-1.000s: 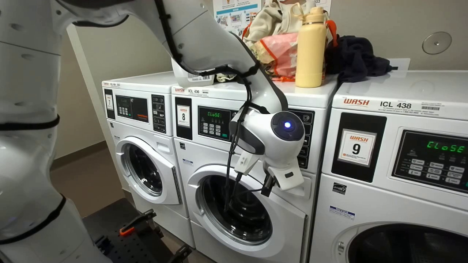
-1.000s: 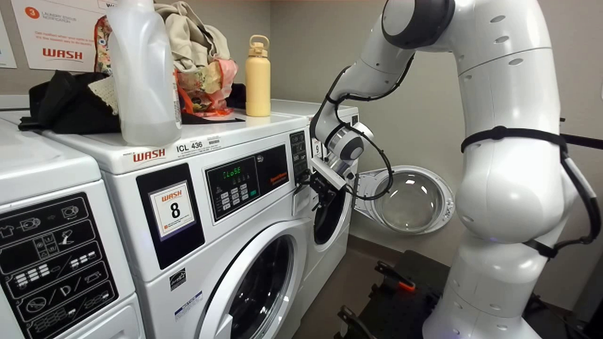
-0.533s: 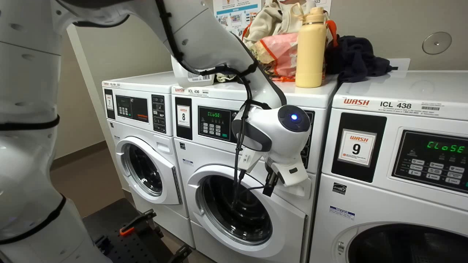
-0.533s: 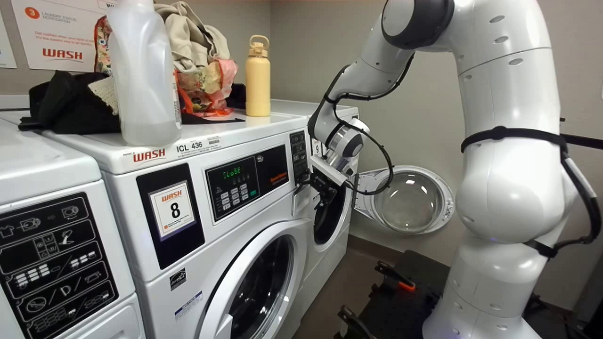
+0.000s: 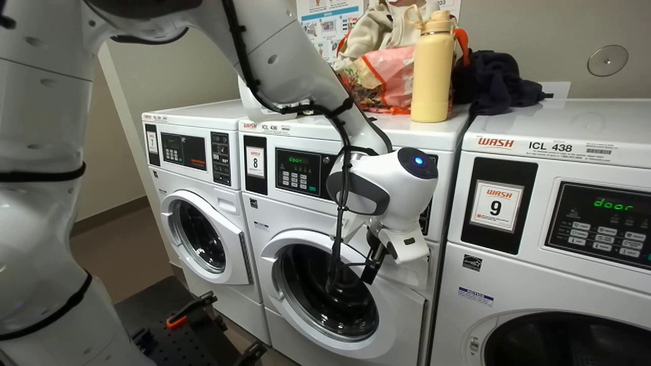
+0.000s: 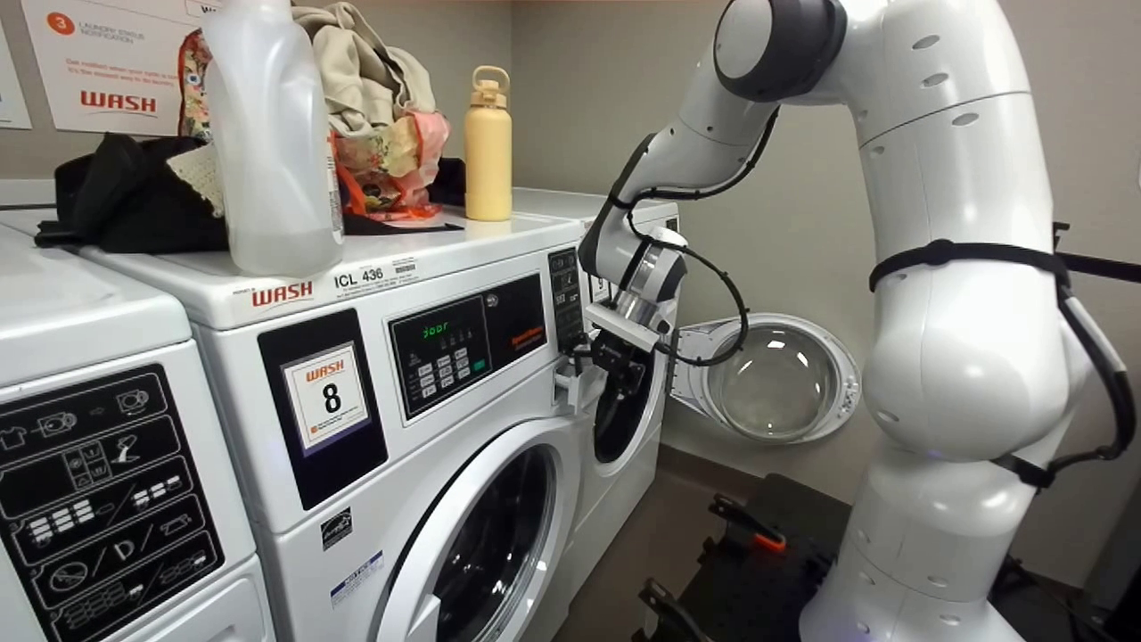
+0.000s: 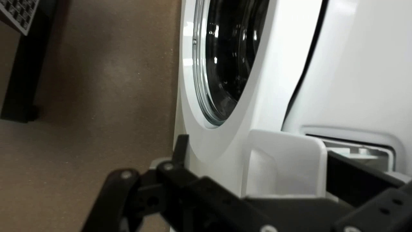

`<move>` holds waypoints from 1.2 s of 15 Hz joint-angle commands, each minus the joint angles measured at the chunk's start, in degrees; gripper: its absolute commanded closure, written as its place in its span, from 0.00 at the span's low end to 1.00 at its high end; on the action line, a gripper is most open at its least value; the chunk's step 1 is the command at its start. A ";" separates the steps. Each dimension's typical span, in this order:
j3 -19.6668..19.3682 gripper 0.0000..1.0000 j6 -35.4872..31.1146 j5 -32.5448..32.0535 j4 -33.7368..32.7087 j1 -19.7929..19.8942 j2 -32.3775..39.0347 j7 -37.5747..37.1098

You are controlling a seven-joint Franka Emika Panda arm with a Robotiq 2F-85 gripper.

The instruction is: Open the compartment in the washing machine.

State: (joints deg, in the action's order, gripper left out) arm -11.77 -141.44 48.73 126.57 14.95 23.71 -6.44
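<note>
The washing machine (image 5: 285, 216) is the white one labelled 8. A small white drawer, its compartment, is pulled part way out beside the control panel. Its front shows in the wrist view (image 7: 289, 161) and in both exterior views (image 5: 413, 278) (image 6: 581, 389). The round glass porthole door (image 5: 351, 325) is below, with a dark gap along its edge in the wrist view (image 7: 235, 48). My gripper (image 7: 257, 151) is open, its black fingers wide apart. One finger is behind the drawer front, between it and the machine; the other is out in front. In an exterior view the gripper (image 6: 603, 366) is at the drawer.
Washer 9 (image 5: 513, 274) stands alongside, its round door (image 6: 771, 383) swung wide open. A yellow bottle (image 5: 431, 76), a clear jug (image 6: 276, 178) and clothes lie on top of the machines. A black cart (image 5: 173, 340) with clamps is by the robot base. Cables hang from my wrist.
The drawer has come out from the machine front, and my gripper has moved slightly outward with it. The displays changed from "CLOSE" to "door".
</note>
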 commanded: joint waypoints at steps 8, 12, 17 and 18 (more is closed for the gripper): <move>-1.75 0.00 2.89 -8.13 1.66 0.06 -0.80 -9.13; -2.71 0.00 3.86 -8.70 3.53 0.27 -2.00 -10.12; -4.34 0.00 6.16 -11.24 5.47 0.51 -3.65 -11.56; -4.66 0.00 6.44 -11.96 5.58 0.56 -3.62 -12.31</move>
State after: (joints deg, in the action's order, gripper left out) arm -14.94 -136.59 40.12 129.68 15.04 21.24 -16.08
